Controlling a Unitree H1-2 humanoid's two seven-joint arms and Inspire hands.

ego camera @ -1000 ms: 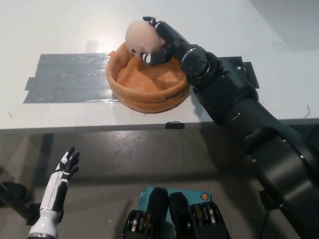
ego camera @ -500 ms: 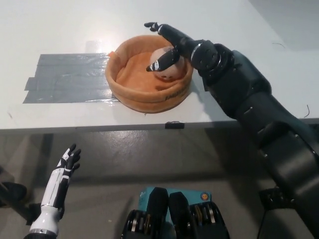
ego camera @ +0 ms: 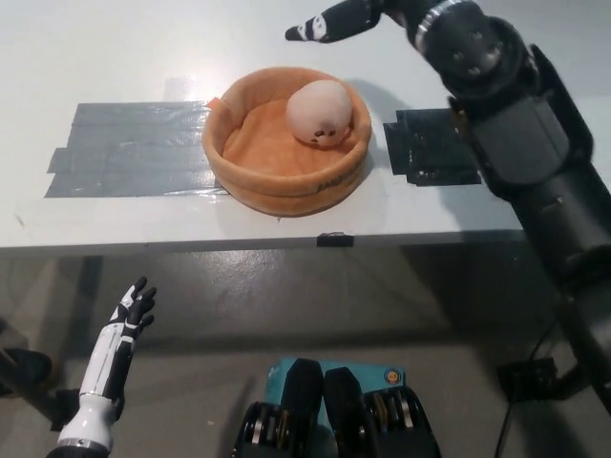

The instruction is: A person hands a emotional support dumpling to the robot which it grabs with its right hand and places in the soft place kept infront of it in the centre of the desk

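A pale round plush dumpling [ego camera: 320, 112] lies inside the orange soft round bed [ego camera: 239, 167] on the white desk [ego camera: 115, 48]; black right hand [ego camera: 329, 23] hovers above, empty.

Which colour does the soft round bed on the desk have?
The bed is orange, seen best in the head view, holding the pale dumpling.

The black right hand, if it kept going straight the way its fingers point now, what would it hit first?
Probably nothing. The right hand points toward picture left above the white desk, beyond the orange bed and dumpling. That way looks free, though its height is unclear.
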